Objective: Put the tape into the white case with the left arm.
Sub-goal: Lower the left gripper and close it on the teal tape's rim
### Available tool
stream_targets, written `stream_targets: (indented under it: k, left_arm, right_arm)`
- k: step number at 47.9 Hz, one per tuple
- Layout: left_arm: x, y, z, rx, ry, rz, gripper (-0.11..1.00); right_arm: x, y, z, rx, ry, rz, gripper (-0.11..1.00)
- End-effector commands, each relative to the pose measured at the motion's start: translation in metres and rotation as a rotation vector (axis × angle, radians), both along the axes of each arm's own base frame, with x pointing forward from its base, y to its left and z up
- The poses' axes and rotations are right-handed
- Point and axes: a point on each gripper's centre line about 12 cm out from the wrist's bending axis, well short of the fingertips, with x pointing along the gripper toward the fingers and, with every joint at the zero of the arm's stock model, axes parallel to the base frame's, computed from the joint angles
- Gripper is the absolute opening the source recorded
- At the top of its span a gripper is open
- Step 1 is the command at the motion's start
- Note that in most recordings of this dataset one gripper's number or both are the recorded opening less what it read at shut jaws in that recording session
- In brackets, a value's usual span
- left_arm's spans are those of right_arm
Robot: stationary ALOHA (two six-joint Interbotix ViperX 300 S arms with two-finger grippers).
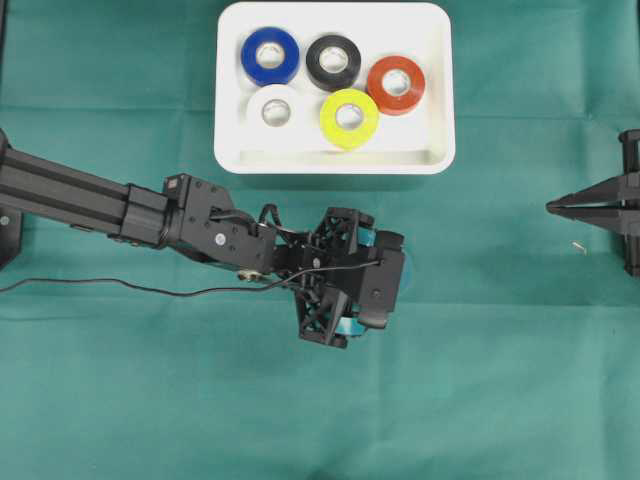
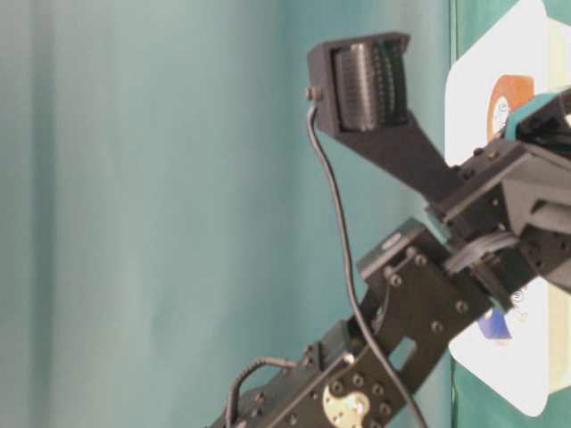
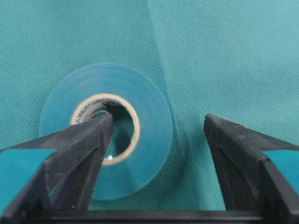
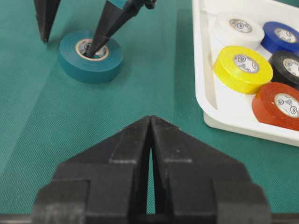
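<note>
Step in hand: grasping. The left gripper [image 3: 154, 140] is down at the teal tape roll [image 3: 107, 135], which lies flat on the green cloth [image 4: 140, 79], not yet in the tray.
Left jaws: apart, straddling one wall of the roll. One fingertip [image 3: 100, 128] sits inside the cardboard core; the other stands outside the roll on bare cloth, with a gap between it and the roll's outer face. Nothing is clamped yet.
Same grasp from the right wrist view: one prong in the core of the roll [image 4: 91, 56], the other planted on the cloth just beside it.
Next move, as I judge it: bring the jaws together until the roll's wall is pinched, lift clear of the cloth, carry it over the rim of the white case [image 1: 435, 100] and let go.
Room in the case: five rolls already lie in it, namely blue [image 1: 270, 55], black [image 1: 333, 62], red [image 1: 396, 85], white [image 1: 274, 110] and yellow [image 1: 349, 118]. The barest floor shows in the corner past the red roll.
Risk: a thin pinch on one wall may let the roll tilt or slip on the lift.
Right gripper [image 4: 150, 140]: jaws together, holding nothing, parked well apart from the work.
Writing: small print rings the cardboard cores, too small to read. No brand legible.
</note>
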Motion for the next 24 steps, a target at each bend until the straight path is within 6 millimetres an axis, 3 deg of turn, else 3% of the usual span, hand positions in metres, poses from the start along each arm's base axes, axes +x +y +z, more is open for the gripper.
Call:
stream_targets:
  k: [1, 8, 15, 24]
  left_arm:
    - [0.010, 0.000, 0.015, -0.008, -0.041, 0.005, 0.81]
    - [0.011, 0.000, 0.008, -0.006, -0.029, 0.005, 0.64]
    - [0.009, 0.000, 0.005, -0.005, -0.019, 0.005, 0.30]
    - [0.008, 0.000, 0.009, -0.003, -0.026, 0.002, 0.29]
  right_arm:
    - [0.002, 0.000, 0.004, -0.003, -0.011, 0.001, -0.09]
    - [0.002, 0.000, 0.004, -0.003, -0.011, 0.001, -0.09]
    - [0.002, 0.000, 0.004, -0.003, -0.011, 0.000, -0.09]
    - [0.002, 0.000, 0.003, -0.003, -0.009, 0.000, -0.09]
